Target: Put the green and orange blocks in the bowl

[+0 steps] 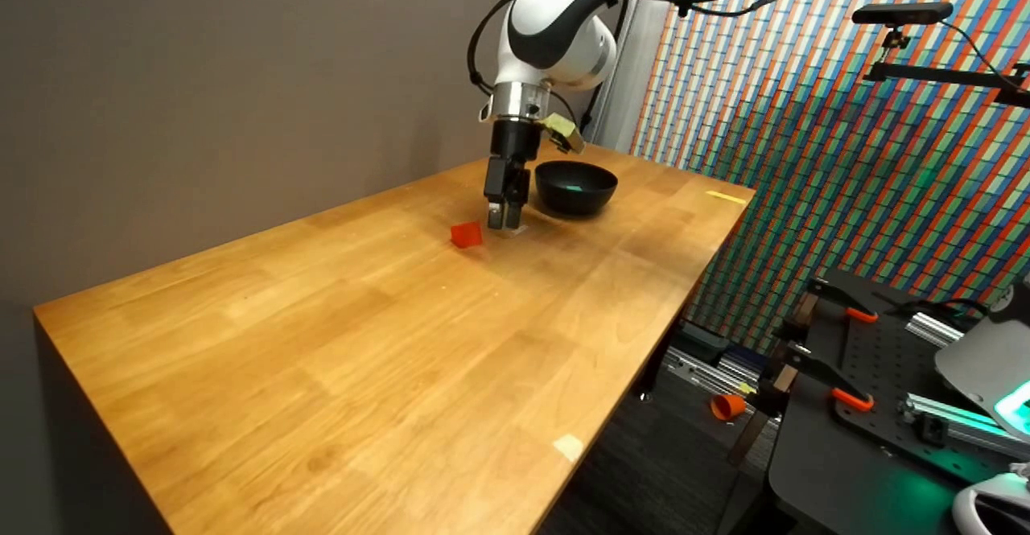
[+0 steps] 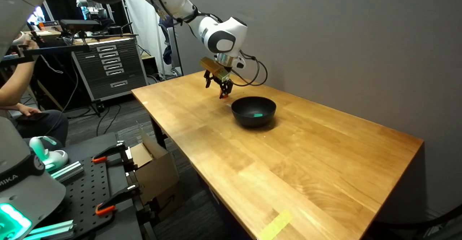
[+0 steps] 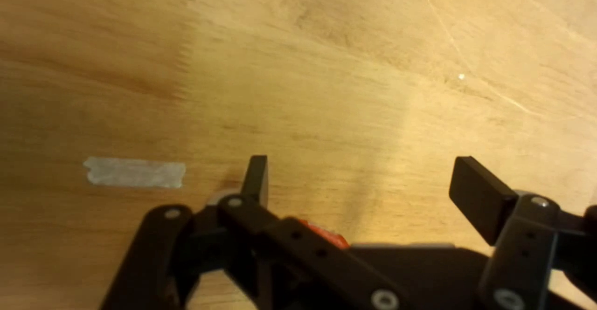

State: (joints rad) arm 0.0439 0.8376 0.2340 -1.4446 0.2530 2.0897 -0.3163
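Observation:
The orange-red block (image 1: pixel 467 235) sits on the wooden table beside my gripper (image 1: pixel 504 217). In an exterior view the block (image 2: pixel 223 96) is mostly hidden behind a finger. In the wrist view only a sliver of the block (image 3: pixel 328 234) shows behind the left finger linkage. My gripper (image 3: pixel 361 175) is open, with bare table seen between its fingers. It points down just above the table, close to the block and the bowl. The black bowl (image 1: pixel 573 203) stands upright; it also shows in an exterior view (image 2: pixel 249 122). The green block (image 2: pixel 258 115) shows inside the bowl.
A pale tape strip (image 3: pixel 135 172) lies on the table near my gripper. Yellow tape (image 1: pixel 727 196) marks the table near an edge, and more yellow tape (image 2: pixel 276 225) lies near another edge. A grey wall (image 1: pixel 241 100) runs along the table's long side.

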